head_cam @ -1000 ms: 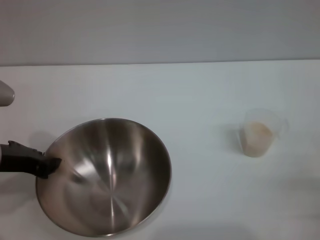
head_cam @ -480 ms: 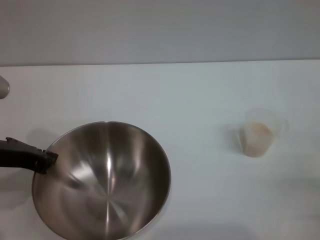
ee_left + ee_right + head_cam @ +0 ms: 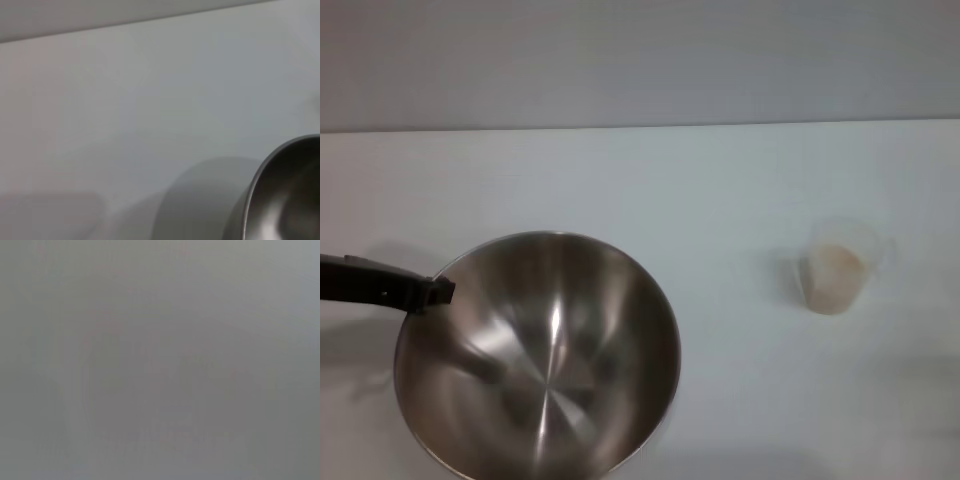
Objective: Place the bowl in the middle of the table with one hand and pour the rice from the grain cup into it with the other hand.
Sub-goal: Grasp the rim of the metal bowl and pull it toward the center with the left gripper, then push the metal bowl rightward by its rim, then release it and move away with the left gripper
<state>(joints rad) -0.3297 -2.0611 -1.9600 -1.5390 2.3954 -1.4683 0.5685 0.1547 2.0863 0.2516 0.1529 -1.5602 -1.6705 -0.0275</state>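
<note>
Bowl (image 3: 538,358) sits nearest the robot, on the left-centre part of the table (image 3: 720,180), its near edge cut off by the bottom of the head view. Large, round, deep stainless steel, brushed silver inside with bright streaks running to a point at the base and darker smears of reflection round the wall. Rim thin and shiny. It appears tilted a little, left side higher, though whether it rests on the table or is lifted, can't tell.

Left gripper (image 3: 432,291) comes in from the left edge as a dark bar, its tip right at the bowl's left rim, gripping that rim. Left wrist view shows only an arc of the bowl rim (image 3: 260,175) and dark inner wall, with its grey shadow on the white tabletop.

Farther off and well to the right, the grain cup (image 3: 840,266) stands upright on the table: small, clear plastic, slightly tapered, faint handle on its right side. Rice (image 3: 833,276) fills its lower half, a pale cream mass.

Right gripper isn't visible; right wrist view is a flat grey blur, nothing to make out.
</note>
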